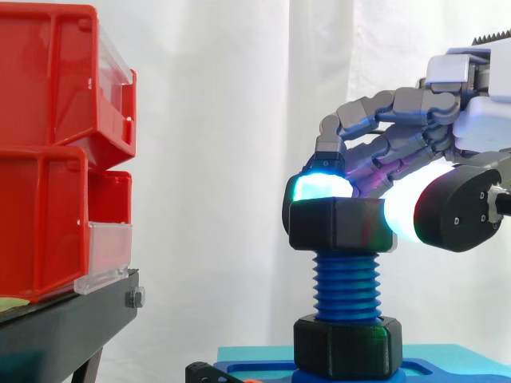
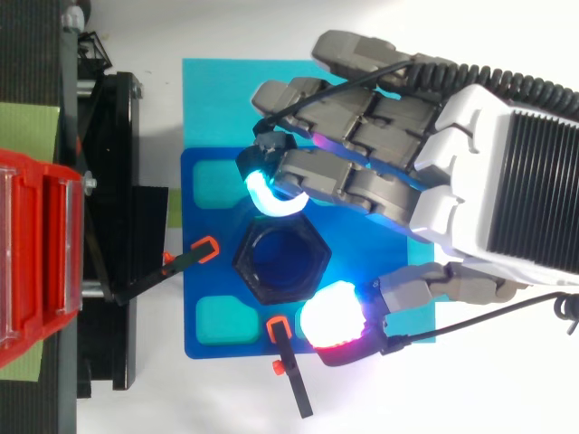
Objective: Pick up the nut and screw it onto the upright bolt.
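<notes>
While the hand (image 1: 415, 120) pinches the nut (image 1: 342, 225) atop the bolt (image 1: 347, 287), best hold the nut level and turn gently so the threads catch.

I have the hand (image 1: 459, 112) reaching in from the right edge of the side view, back turned up. The fingers (image 1: 375, 108) arch forward and curl down at their ends. From above, they lie side by side and bend toward the thumb (image 1: 455, 211), which stretches out low and opposite them. One fingertip pad (image 2: 267, 194) glows cyan and presses on the far upper edge of the nut (image 1: 339, 223). The thumb's pad (image 2: 333, 327) glows white with a red rim and sits against the near side. The nut is pinched between the two.
</notes>
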